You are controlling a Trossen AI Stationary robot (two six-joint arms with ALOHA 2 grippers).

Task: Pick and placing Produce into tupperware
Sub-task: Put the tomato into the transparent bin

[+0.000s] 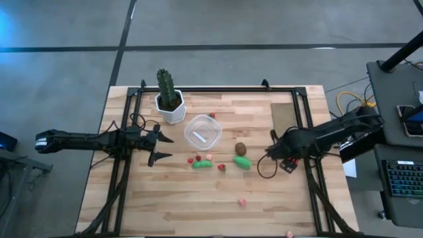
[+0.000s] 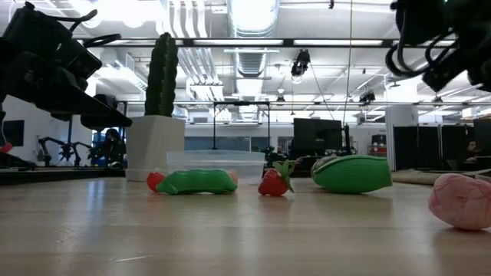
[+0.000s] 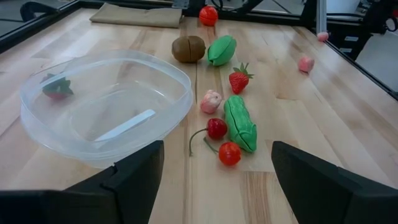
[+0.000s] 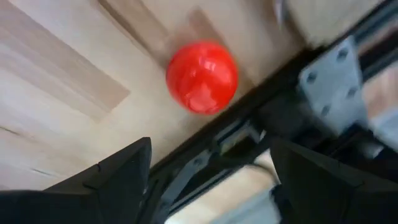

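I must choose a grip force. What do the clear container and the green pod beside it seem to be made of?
The container looks like thin translucent plastic, glossy: the wood shows through its walls. The green pod looks like moulded plastic or rubber, matte, with soft highlights; which of the two, I cannot tell.

Overhead looks down, low level, both share green pod point(image 1: 201, 164)

Red ball point(image 4: 201, 77), green oblong pieces point(image 3: 240, 122), brown oval point(image 3: 188, 48), translucent whitish tupperware point(image 3: 161, 81).

table point(image 1: 165, 205): wood | on it: tupperware point(image 1: 202, 131), produce point(image 1: 242, 162), cactus pot point(image 1: 171, 109), cloth point(image 1: 285, 117)
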